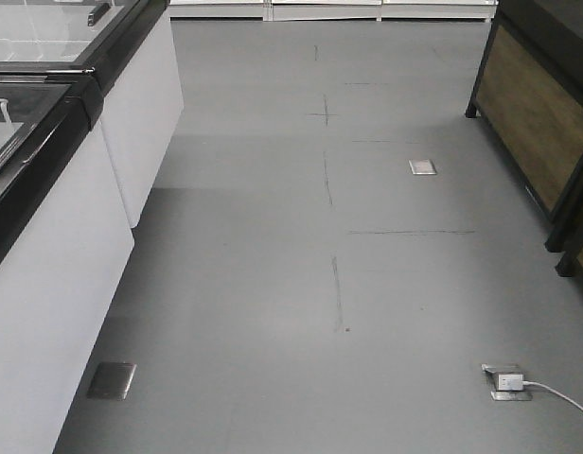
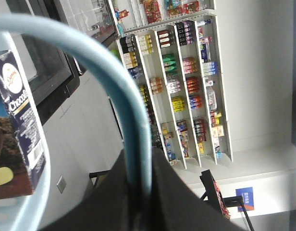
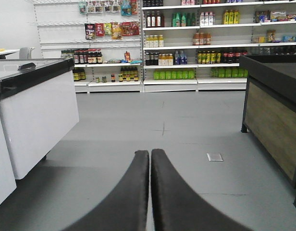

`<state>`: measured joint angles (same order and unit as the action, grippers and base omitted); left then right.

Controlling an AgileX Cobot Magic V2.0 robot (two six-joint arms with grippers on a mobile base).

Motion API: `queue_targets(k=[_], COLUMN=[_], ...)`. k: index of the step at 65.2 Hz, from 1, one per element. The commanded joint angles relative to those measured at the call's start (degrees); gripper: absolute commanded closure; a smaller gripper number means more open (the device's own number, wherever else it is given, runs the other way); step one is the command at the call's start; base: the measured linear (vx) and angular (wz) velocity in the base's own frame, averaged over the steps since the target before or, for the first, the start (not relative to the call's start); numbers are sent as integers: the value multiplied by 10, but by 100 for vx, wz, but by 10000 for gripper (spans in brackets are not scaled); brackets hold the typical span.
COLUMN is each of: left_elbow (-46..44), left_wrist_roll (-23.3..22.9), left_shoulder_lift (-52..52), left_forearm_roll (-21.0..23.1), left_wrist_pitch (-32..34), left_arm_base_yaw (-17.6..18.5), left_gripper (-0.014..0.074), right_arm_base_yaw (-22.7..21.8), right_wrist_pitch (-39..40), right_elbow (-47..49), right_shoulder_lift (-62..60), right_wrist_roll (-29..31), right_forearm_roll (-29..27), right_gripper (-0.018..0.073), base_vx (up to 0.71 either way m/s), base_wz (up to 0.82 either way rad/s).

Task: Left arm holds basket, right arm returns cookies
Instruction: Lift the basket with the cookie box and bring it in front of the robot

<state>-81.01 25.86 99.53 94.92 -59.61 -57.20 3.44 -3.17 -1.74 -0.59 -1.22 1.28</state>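
Note:
In the left wrist view my left gripper [image 2: 141, 156] is shut on the light blue hoop handle [image 2: 109, 77] of the basket, which arcs up and to the left out of its black fingers. The basket's pale blue rim [image 2: 35, 202] shows at the lower left. The cookies [image 2: 16, 130], a dark navy box with white "Chocolate" lettering and a barcode, stand inside it at the left edge. In the right wrist view my right gripper [image 3: 150, 153] is shut with nothing between its fingers, held above the grey floor. Neither arm appears in the front view.
White freezer cabinets [image 1: 74, 218] with black rims line the left of the aisle. A dark wooden display stand [image 1: 542, 123] is on the right. Floor sockets [image 1: 507, 381] with a white cable lie at lower right. Stocked shelves [image 3: 196, 43] fill the far wall.

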Motion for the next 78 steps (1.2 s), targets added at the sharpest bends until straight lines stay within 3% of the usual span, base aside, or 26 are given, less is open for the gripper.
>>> queue_targets(k=[1, 16, 25, 38, 53, 63, 70, 78], left_elbow=[-29, -133, -194, -197, -197, -197, -192, -131], left_wrist_roll=[-20, -47, -48, -51, -42, -25, -17, -16], left_shoulder_lift=[-39, -39, -39, -44, -44, -49, -59, -88], left_forearm_roll=[70, 70, 70, 60, -31, -58, -92, -96], left_wrist_pitch=[-13, -26, -19, -21, -91, -107, -88, -24], left_arm_base_yaw=[12, 98, 182, 301, 433, 518, 574, 628], left_gripper=[604, 604, 604, 604, 604, 604, 604, 604], right_arm_base_yaw=[0, 0, 0, 0, 0, 0, 0, 0], right_wrist_pitch=[43, 43, 43, 43, 43, 43, 43, 43], right_elbow=[0, 0, 0, 0, 0, 0, 0, 0], right_shoulder_lift=[-7, -7, -7, -7, -7, -7, -7, -7], right_wrist_roll=[1, 1, 1, 1, 1, 1, 1, 1], right_forearm_roll=[5, 5, 5, 5, 5, 5, 5, 5], right_gripper=[567, 567, 567, 567, 567, 567, 567, 567], base_vx=[0, 0, 0, 0, 0, 0, 0, 0], base_wz=[0, 0, 0, 0, 0, 0, 0, 0])
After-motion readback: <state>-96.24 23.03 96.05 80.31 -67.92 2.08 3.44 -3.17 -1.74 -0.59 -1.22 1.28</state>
